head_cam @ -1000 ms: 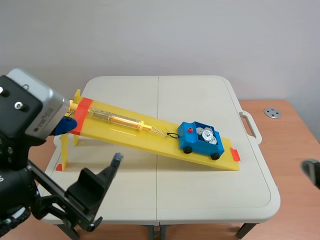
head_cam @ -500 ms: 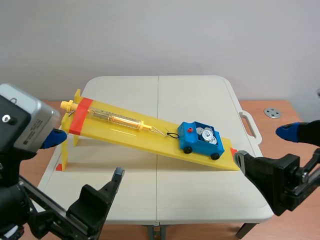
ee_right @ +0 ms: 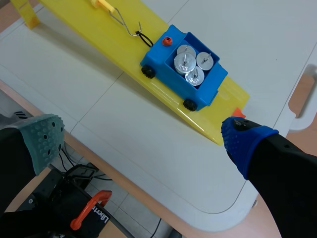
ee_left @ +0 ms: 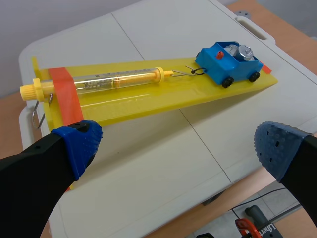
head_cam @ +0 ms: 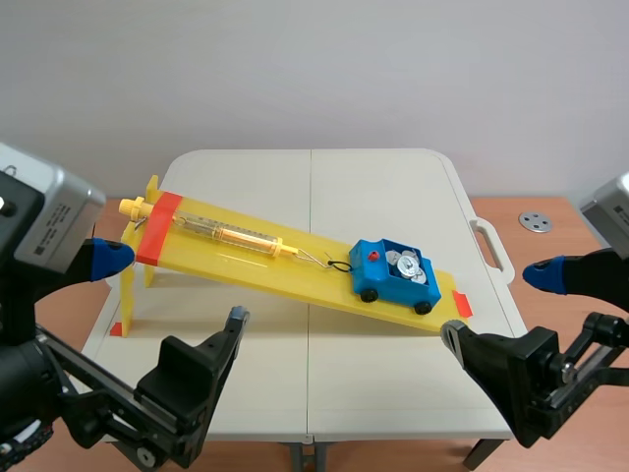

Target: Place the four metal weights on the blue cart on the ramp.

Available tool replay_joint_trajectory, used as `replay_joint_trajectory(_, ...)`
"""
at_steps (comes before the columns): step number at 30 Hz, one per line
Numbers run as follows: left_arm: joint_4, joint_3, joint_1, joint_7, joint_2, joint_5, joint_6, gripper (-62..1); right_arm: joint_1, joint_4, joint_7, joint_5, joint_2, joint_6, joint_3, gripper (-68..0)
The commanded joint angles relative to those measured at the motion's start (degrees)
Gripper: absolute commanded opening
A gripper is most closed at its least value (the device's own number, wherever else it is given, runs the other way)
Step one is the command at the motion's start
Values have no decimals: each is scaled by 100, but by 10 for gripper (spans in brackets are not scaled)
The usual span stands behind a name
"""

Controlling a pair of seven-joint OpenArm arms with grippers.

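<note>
Your left hand [ee_left: 181,146] and right hand [ee_right: 144,139]: both wide, holding nothing, off ramp [head_cam: 246,261]. Shiny metal weights [ee_right: 194,64] sit in blue cart [ee_right: 166,62] at ramp's low end. Likely heavy, hard, slippery; pinch each by rim.

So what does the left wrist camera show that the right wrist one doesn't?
Only the left wrist view: the whole clear spring tube and the ramp's raised end with its yellow knob. Only the right wrist view: a look straight down into the cart, where four metal weights lie side by side. Both: the blue cart on the yellow ramp, hooked to the tube, on the white table.
</note>
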Motion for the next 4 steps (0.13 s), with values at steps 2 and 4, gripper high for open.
replay_joint_trajectory(2, 577, -57, 0, -787, -39, -317, 240, 14, 90, 400, 686, 367, 142, -83, 205, -14)
replay_joint_trajectory(4, 555, -57, 0, -787, -39, -317, 240, 14, 90, 400, 691, 367, 142, -83, 205, -14)
